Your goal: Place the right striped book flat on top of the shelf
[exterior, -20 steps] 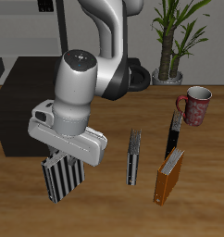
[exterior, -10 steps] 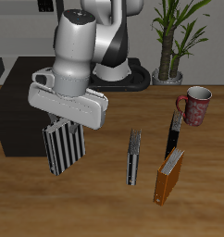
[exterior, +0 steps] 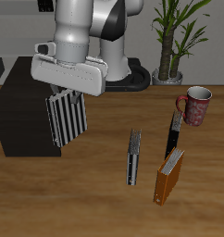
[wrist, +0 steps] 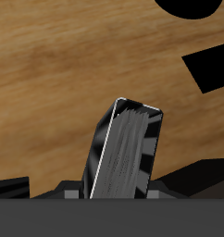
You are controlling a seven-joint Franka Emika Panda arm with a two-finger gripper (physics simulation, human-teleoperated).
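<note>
My gripper is shut on the right striped book, a thick book with bold black-and-white stripes. It hangs upright and a little tilted from the fingers, clear of the table. It is at the edge of the shelf, a low matte black box. In the wrist view the book shows its light page edges between the jaws, with the wooden table beneath.
A second black-and-white striped book, a black book and an orange book stand on the table. A red mug stands behind them. A potted plant is at the back.
My gripper has risen with the striped book and carried it back toward the shelf. The book now hangs higher, beside the shelf's edge.
</note>
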